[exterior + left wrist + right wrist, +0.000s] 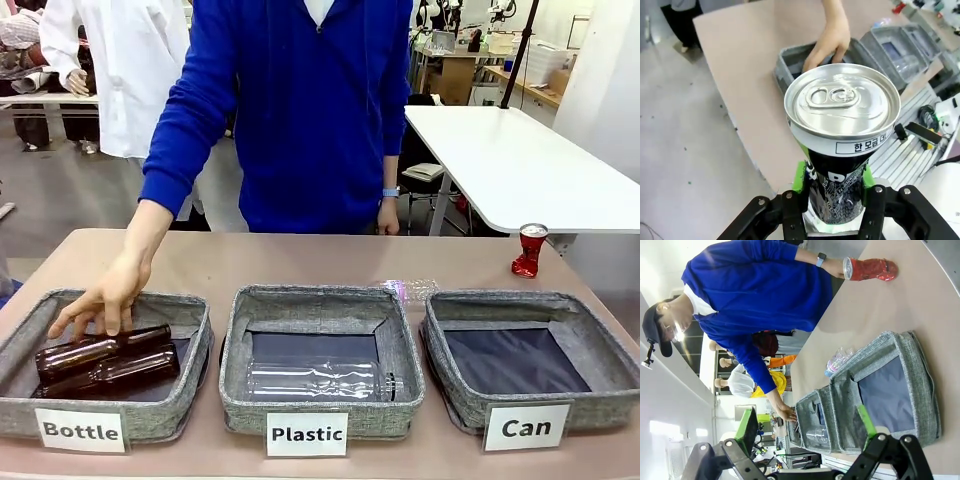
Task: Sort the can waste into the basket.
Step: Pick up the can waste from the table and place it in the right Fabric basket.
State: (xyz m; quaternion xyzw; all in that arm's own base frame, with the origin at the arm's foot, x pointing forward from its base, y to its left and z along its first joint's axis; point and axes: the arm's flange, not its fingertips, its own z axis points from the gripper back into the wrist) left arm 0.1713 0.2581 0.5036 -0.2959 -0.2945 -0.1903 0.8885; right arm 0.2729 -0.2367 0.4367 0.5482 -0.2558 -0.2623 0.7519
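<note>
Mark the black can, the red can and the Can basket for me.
black can [840, 142]: left wrist view, white band under the lid.
red can [529, 252]: front view, crushed red body.
Can basket [600, 406]: front view, front wall right of label.

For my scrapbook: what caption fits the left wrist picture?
Left jaws clamp a black drink can; beyond, a person's hand reaches into a grey basket.
</note>
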